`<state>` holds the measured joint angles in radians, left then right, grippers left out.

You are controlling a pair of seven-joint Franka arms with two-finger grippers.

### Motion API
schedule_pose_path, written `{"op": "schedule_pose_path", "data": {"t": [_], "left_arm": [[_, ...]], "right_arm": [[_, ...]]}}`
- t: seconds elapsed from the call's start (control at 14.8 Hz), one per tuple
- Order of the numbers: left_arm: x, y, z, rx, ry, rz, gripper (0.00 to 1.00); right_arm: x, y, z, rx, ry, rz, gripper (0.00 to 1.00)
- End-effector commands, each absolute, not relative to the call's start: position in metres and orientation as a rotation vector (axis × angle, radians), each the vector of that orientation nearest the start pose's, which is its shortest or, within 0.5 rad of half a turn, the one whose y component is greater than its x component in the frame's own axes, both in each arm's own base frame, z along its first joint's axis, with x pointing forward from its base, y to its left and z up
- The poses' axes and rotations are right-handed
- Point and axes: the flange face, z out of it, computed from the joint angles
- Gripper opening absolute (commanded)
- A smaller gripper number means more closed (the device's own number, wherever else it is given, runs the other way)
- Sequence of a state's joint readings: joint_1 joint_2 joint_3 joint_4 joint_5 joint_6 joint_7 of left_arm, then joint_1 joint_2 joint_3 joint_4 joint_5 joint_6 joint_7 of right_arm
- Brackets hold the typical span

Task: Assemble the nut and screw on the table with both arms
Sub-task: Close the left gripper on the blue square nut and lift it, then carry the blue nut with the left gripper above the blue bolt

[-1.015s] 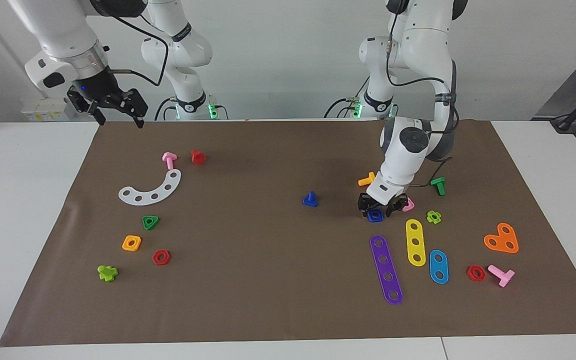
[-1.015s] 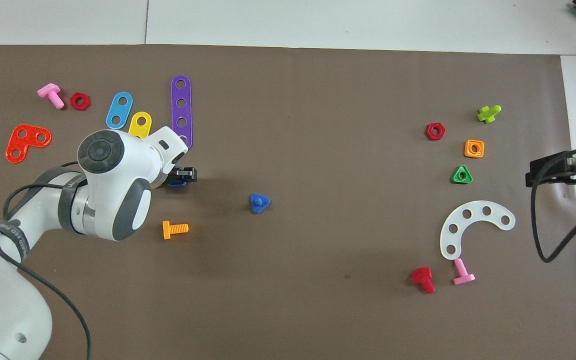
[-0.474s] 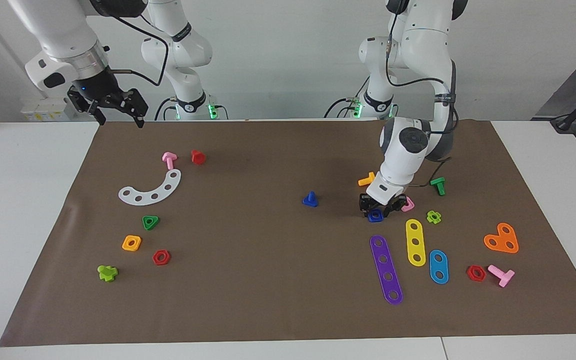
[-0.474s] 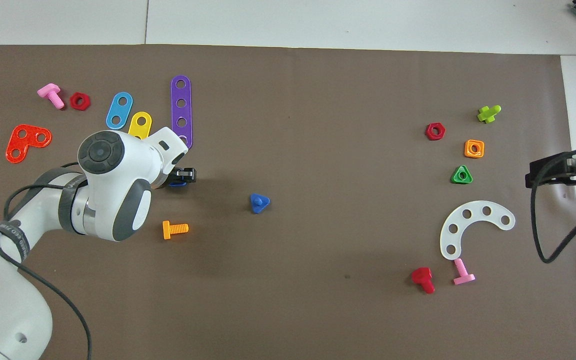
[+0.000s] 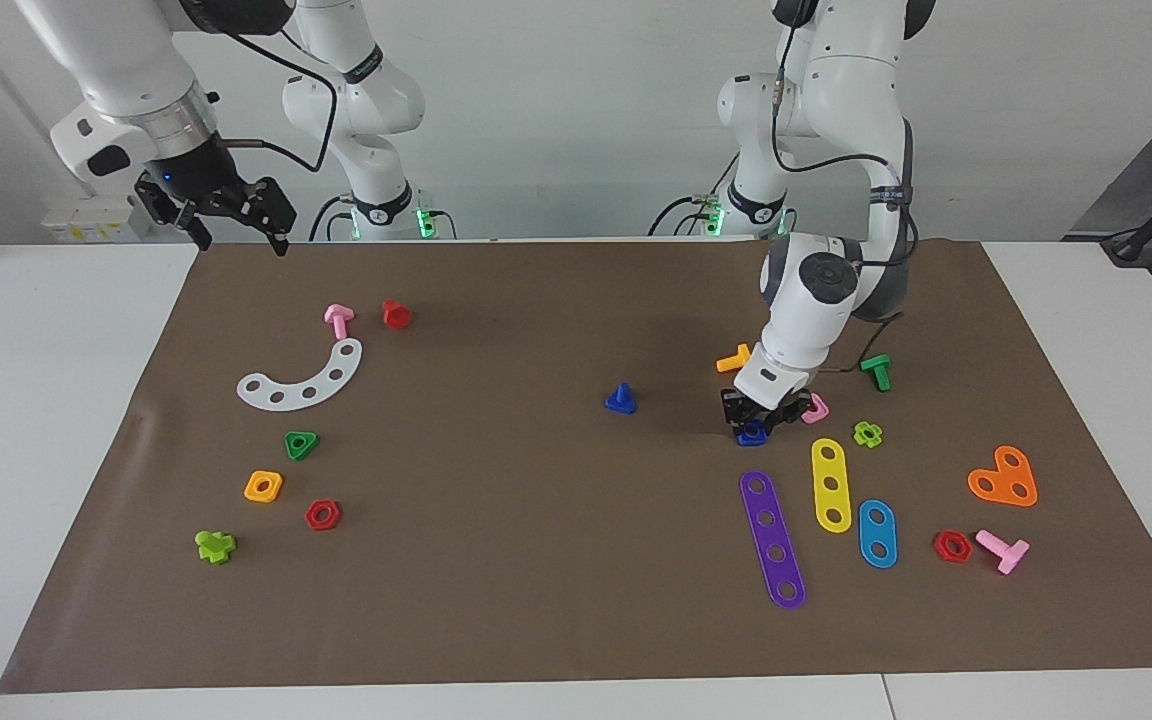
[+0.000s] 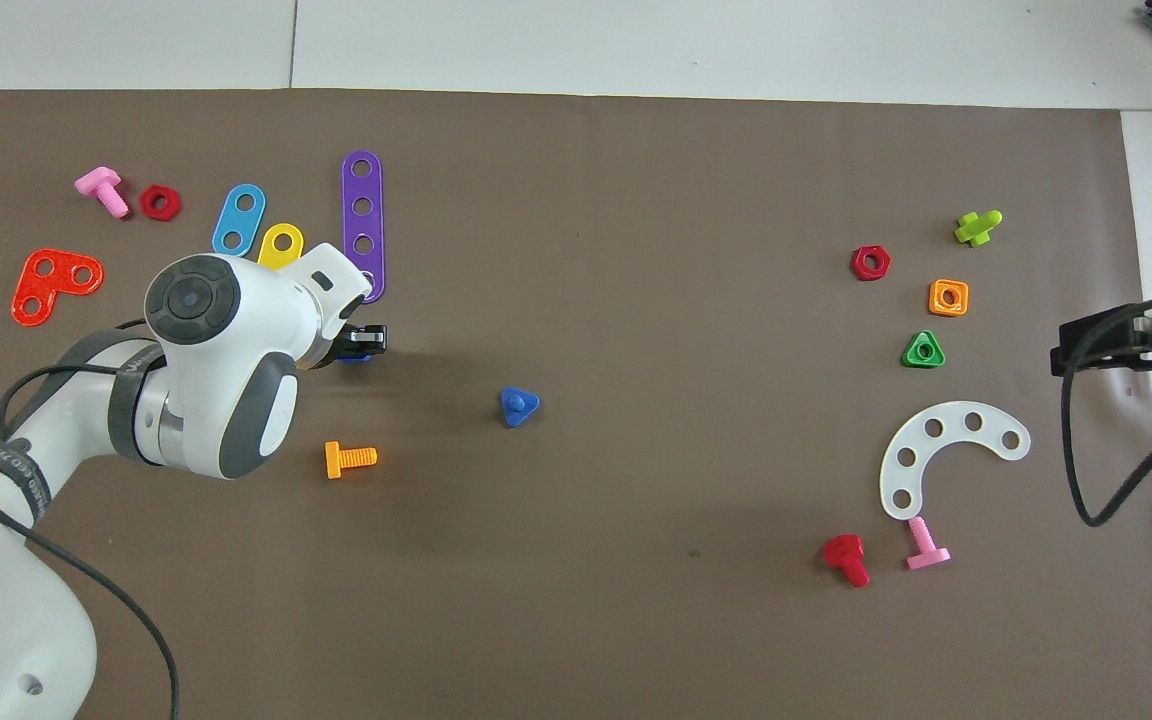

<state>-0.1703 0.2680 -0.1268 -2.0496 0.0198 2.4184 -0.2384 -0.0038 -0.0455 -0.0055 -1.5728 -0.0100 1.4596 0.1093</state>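
Observation:
The dark-blue square nut point(image 5: 750, 434) lies on the brown mat point(image 5: 536, 560) toward the left arm's end. My left gripper point(image 5: 758, 420) is down at it with its fingers closed in on the nut's two sides. In the overhead view the left gripper point(image 6: 361, 345) covers most of the nut point(image 6: 353, 358). The dark-blue screw point(image 5: 620, 399) stands on its triangular head near the mat's middle, also seen in the overhead view point(image 6: 518, 405). My right gripper point(image 5: 241, 238) is open and empty, raised over the mat's edge at the right arm's end, waiting.
A pink square nut point(image 5: 817, 410), an orange screw point(image 5: 734, 358) and a green screw point(image 5: 877, 371) lie close around the left gripper. Purple point(image 5: 772, 538) and yellow point(image 5: 831, 484) strips lie farther out. A green triangular nut point(image 5: 301, 444) and an orange square nut point(image 5: 263, 486) lie toward the right arm's end.
My left gripper's fingers have drawn together from wide open onto the dark-blue nut. The wrist has shifted slightly. The right arm has barely moved.

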Motion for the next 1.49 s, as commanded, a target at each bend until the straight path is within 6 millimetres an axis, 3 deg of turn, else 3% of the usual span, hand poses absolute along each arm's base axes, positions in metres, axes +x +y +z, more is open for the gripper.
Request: {"op": "schedule_pose_path", "data": {"t": [0.0,0.2,0.34,0.41,0.74,1.08,1.42], "left_arm": [[0.585,-0.178,0.353,-3.161,0.096,-0.149,0.15],[0.587,-0.210,0.376,-3.159,0.087,-0.131,0.15],[0.576,-0.244,0.386,-3.116,0.074,-0.170,0.16],[0.568,-0.265,0.389,-3.114,0.072,-0.181,0.16],[0.541,-0.322,0.394,-3.141,0.050,-0.185,0.16],[0.518,-0.347,0.397,-3.135,0.122,-0.135,0.18],[0.510,-0.354,0.394,-3.143,0.122,-0.139,0.18]], "right_arm": [[0.525,-0.005,0.639,-3.131,0.184,0.118,1.00],[0.525,-0.005,0.639,-3.130,0.182,0.118,1.00],[0.525,-0.005,0.639,-3.130,0.182,0.116,1.00],[0.525,-0.005,0.639,-3.130,0.182,0.116,1.00],[0.525,-0.006,0.638,-3.129,0.186,0.116,1.00],[0.524,-0.008,0.638,-3.129,0.189,0.116,1.00],[0.524,-0.009,0.638,-3.129,0.189,0.116,1.00]]}}
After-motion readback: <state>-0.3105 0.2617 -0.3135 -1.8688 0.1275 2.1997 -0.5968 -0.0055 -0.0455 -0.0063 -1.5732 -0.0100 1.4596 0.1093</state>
